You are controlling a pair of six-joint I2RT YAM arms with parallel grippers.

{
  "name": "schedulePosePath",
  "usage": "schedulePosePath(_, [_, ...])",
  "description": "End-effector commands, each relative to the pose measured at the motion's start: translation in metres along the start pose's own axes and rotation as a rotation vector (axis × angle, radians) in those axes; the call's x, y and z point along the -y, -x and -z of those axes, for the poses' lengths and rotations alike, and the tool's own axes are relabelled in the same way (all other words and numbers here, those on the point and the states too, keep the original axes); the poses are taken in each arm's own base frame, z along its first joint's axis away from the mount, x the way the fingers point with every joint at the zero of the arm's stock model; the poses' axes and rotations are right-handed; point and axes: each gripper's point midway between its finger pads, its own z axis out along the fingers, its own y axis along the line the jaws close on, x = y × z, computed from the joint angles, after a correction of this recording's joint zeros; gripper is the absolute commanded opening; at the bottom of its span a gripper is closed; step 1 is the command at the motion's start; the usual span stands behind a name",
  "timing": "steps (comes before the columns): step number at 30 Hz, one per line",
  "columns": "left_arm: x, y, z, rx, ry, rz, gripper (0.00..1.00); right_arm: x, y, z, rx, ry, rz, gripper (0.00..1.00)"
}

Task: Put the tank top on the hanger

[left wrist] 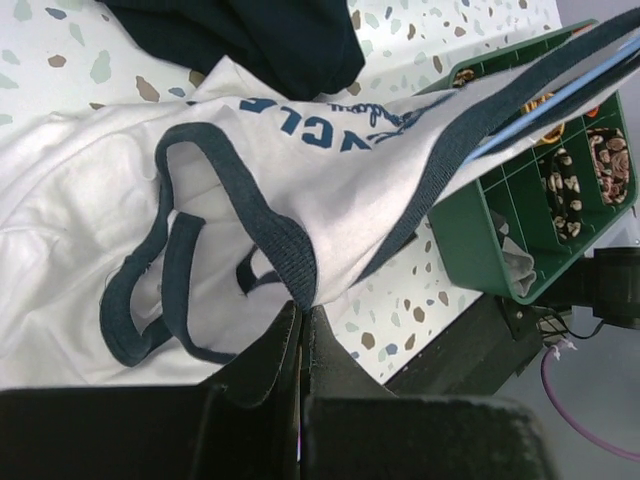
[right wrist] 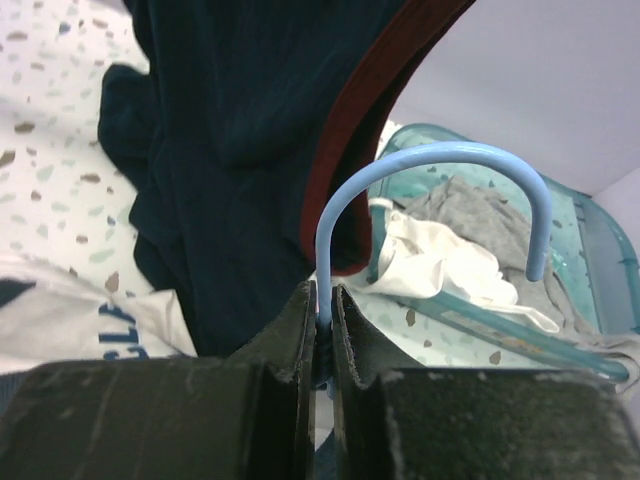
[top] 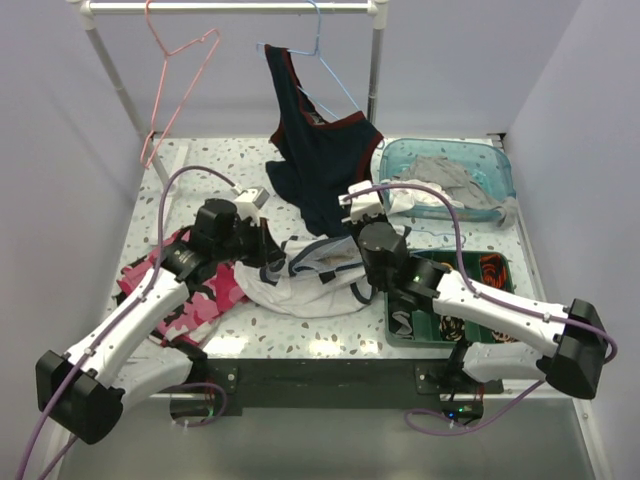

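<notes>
The white tank top (top: 300, 280) with navy trim lies bunched on the table between my two grippers. In the left wrist view, the tank top (left wrist: 100, 180) fills part of the frame with its blue print showing. My left gripper (left wrist: 302, 308) is shut on a fold of its navy trim; in the top view this gripper (top: 276, 257) is at the top's left edge. My right gripper (right wrist: 322, 300) is shut on the stem of the light blue hanger, whose hook (right wrist: 440, 150) curves up over the jaws. A blue wire of the hanger (left wrist: 560, 96) runs inside the raised edge of the top.
A dark navy top with red trim (top: 320, 150) hangs from another blue hanger on the rail (top: 230, 8), beside a pink hanger (top: 185, 60). A teal bin (top: 497, 165) of clothes stands at the back right. A green tray (top: 497, 262) is at the front right. A pink camouflage garment (top: 200, 295) lies at the left.
</notes>
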Motion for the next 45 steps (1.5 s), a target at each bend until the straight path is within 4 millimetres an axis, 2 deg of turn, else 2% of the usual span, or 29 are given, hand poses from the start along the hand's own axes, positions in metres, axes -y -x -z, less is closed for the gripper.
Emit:
schedulePosePath(1, [0.024,0.021,0.020,0.040,-0.077,-0.034,0.00,0.020,0.051,-0.001,0.119,-0.106,-0.134,0.00])
schedulePosePath(6, [0.034,0.038,0.032,0.062,-0.083,-0.059,0.00,0.021,0.070,-0.002,0.151,-0.107,-0.153,0.00])
schedulePosePath(11, [0.042,0.049,0.040,0.080,-0.096,-0.070,0.00,0.033,0.088,0.000,0.189,-0.142,-0.131,0.00])
schedulePosePath(14, [0.054,0.053,0.045,0.084,-0.156,-0.063,0.00,0.037,0.096,0.003,0.206,-0.137,-0.145,0.00])
schedulePosePath(17, [0.065,0.066,0.050,0.127,-0.194,-0.049,0.00,0.036,0.100,0.003,0.210,-0.127,-0.172,0.00])
schedulePosePath(19, [0.070,0.080,0.050,0.170,-0.211,-0.028,0.00,0.031,0.101,0.003,0.203,-0.099,-0.175,0.00])
schedulePosePath(20, [0.074,0.086,0.050,0.185,-0.223,-0.020,0.00,0.029,0.109,0.004,0.211,-0.084,-0.213,0.00])
schedulePosePath(23, [0.090,0.118,0.054,0.264,-0.269,0.011,0.00,0.023,0.123,0.008,0.228,-0.042,-0.250,0.00])
schedulePosePath(24, [0.098,0.134,0.057,0.299,-0.285,0.027,0.00,0.020,0.127,0.009,0.233,-0.025,-0.257,0.00])
schedulePosePath(26, [0.105,0.150,0.060,0.332,-0.305,0.038,0.00,0.017,0.135,0.008,0.236,-0.008,-0.265,0.00])
schedulePosePath(27, [0.111,0.164,0.065,0.363,-0.324,0.046,0.00,0.014,0.139,0.009,0.239,0.002,-0.265,0.00])
schedulePosePath(31, [0.116,0.199,0.082,0.444,-0.322,0.047,0.00,0.008,0.156,0.008,0.255,0.026,-0.277,0.00])
schedulePosePath(34, [0.119,0.226,0.102,0.500,-0.323,0.038,0.00,0.010,0.176,0.010,0.275,0.034,-0.282,0.00])
schedulePosePath(35, [0.122,0.232,0.109,0.510,-0.344,0.029,0.00,0.017,0.195,0.013,0.303,0.037,-0.295,0.00])
schedulePosePath(36, [0.129,0.243,0.119,0.539,-0.366,0.024,0.00,0.019,0.203,0.014,0.310,0.041,-0.292,0.00])
schedulePosePath(37, [0.130,0.250,0.125,0.554,-0.374,0.021,0.00,0.012,0.204,0.010,0.292,0.051,-0.262,0.00])
schedulePosePath(38, [0.135,0.254,0.130,0.556,-0.394,0.010,0.00,0.021,0.225,0.016,0.322,0.053,-0.283,0.00])
schedulePosePath(39, [0.142,0.265,0.140,0.580,-0.409,0.000,0.00,0.021,0.233,0.017,0.334,0.064,-0.286,0.00])
schedulePosePath(40, [0.146,0.269,0.145,0.593,-0.419,-0.009,0.00,0.020,0.237,0.017,0.332,0.072,-0.278,0.00])
schedulePosePath(41, [0.151,0.272,0.151,0.604,-0.433,-0.022,0.00,0.027,0.255,0.022,0.361,0.074,-0.288,0.00])
schedulePosePath(43, [0.157,0.279,0.162,0.625,-0.449,-0.045,0.00,0.031,0.264,0.024,0.357,0.080,-0.261,0.00])
schedulePosePath(44, [0.161,0.277,0.166,0.614,-0.472,-0.064,0.00,0.035,0.277,0.025,0.371,0.073,-0.256,0.00])
schedulePosePath(45, [0.162,0.276,0.165,0.601,-0.474,-0.077,0.00,0.036,0.280,0.026,0.372,0.078,-0.245,0.00])
